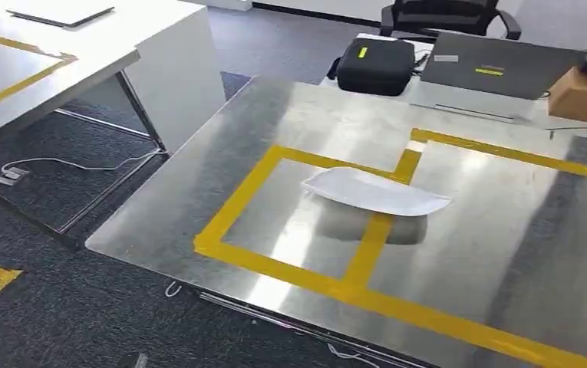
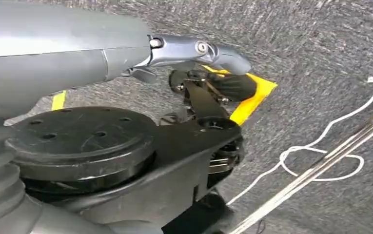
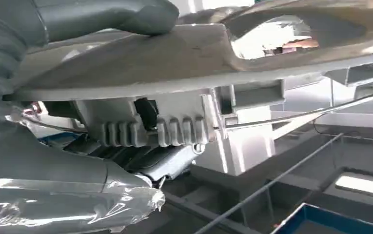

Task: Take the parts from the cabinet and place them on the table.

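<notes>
**A:** Right hand (image 3: 52, 165): what is it doing?

**B:** Clamped on 1 part (image 3: 174, 58), thumb above and fingers beneath. It looks like a flat carrying grip, so the long piece does not tip.

**A:** And the table (image 1: 198, 192)?

**B:** Steel, with yellow tape (image 1: 229, 211) marking 2 squares, probably as drop zones. Another white part (image 1: 374, 193) lies mid-table, across the tape line between them.

**A:** So where should the held one go?

**B:** I'd say right of the white part, in the bare square, so they don't knock.

**A:** Left hand (image 2: 208, 83)?

**B:** It hangs over the carpet (image 2: 321, 58), thumb apart from the fingers and nothing in it. It is probably kept low, out of the way.
</notes>
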`<state>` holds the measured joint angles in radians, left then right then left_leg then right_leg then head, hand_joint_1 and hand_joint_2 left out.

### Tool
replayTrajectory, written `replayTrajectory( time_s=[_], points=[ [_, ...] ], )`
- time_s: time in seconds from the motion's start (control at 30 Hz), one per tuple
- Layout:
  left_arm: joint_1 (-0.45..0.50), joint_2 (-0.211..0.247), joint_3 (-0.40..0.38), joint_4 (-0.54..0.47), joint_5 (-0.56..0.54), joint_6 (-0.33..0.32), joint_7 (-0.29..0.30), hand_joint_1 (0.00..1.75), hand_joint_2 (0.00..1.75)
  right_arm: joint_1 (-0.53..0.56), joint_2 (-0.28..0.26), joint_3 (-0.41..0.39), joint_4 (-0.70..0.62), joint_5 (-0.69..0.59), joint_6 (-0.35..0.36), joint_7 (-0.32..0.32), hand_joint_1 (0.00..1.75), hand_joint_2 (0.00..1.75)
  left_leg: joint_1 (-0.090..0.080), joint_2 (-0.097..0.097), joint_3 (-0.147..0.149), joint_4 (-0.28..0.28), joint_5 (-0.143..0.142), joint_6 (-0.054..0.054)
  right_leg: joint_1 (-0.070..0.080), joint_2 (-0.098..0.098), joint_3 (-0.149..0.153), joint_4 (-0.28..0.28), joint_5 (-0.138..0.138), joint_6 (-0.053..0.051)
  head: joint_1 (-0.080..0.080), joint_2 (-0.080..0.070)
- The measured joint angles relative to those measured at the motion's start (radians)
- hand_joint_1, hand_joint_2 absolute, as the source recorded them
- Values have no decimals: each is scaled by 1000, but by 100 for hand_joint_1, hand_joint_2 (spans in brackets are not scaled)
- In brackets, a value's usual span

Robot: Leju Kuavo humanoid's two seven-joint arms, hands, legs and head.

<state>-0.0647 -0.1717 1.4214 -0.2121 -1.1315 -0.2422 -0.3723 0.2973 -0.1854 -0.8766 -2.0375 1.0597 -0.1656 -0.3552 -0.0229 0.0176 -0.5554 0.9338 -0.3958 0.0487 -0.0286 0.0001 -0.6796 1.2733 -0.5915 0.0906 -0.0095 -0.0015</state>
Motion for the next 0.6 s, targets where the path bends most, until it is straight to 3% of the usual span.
replayTrajectory(
  time_s=[0.03,0.07,0.1,0.13,0.17,0.2,0.23,0.33,0.37,0.4,0.5,0.53,0.57,0.6],
  points=[
    [0,0,0,0,0,0,1,0,175,1,0,0,0,0,0,0,175,175,2,5,0,1,0,-4,-1,-1,-9,18,5,2,2,0],
    [0,0,0,0,0,0,2,0,175,2,0,0,0,0,0,-1,175,175,5,11,-1,3,-1,-11,-5,-3,7,-14,31,6,1,0],
    [0,-2,0,0,0,0,2,0,175,1,0,1,0,1,0,-1,175,175,10,17,-1,6,-3,-18,-9,-7,44,-86,72,11,1,0],
    [0,-2,0,0,-1,0,2,0,175,1,0,1,0,2,0,-1,175,175,17,24,-3,16,-8,-29,-15,-21,102,-193,120,20,1,0],
    [0,0,0,0,-1,0,2,0,175,0,0,1,0,2,0,-1,175,175,13,29,-6,35,-17,-43,-20,-62,139,-270,130,36,3,0],
    [0,8,0,-1,-1,0,2,0,175,-5,0,4,3,3,0,-1,175,175,12,37,-9,48,-28,-53,-18,-63,131,-262,123,24,8,0],
    [1,6,0,-1,-2,0,2,0,175,-5,-1,6,2,6,0,-1,175,175,10,40,-10,49,-34,-55,-16,-46,128,-253,122,-4,2,0],
    [0,6,0,-1,-3,0,2,0,175,3,-1,10,3,8,0,1,175,175,14,64,-12,51,-33,-65,-14,-16,112,-241,127,-28,0,0],
    [-1,7,0,-1,-3,0,2,0,175,2,-1,10,3,8,0,1,175,175,18,39,-15,64,-52,-75,-14,-7,109,-241,132,-37,-3,0],
    [-1,7,0,-1,-3,0,2,0,175,0,-2,11,3,9,0,2,175,175,19,11,-33,111,-93,-78,-14,2,105,-242,136,-43,-4,0],
    [0,6,0,-1,-4,0,2,0,175,0,-2,15,3,10,-1,2,175,175,18,-5,-138,346,-209,-77,-9,34,90,-242,143,-54,-6,0],
    [1,6,0,-1,-5,0,2,0,175,1,-2,18,3,11,-1,2,175,175,17,-6,-153,378,-213,-72,-6,46,86,-242,146,-55,-7,0],
    [0,6,0,-1,-5,0,2,0,175,1,-2,20,3,11,0,2,175,175,16,-9,-143,361,-192,-65,-3,60,84,-242,148,-56,-6,0],
    [0,6,0,-1,-5,0,2,0,175,1,-2,22,3,11,-1,2,175,175,13,-15,-113,302,-152,-54,1,73,82,-242,150,-56,-7,0]
  ],
)
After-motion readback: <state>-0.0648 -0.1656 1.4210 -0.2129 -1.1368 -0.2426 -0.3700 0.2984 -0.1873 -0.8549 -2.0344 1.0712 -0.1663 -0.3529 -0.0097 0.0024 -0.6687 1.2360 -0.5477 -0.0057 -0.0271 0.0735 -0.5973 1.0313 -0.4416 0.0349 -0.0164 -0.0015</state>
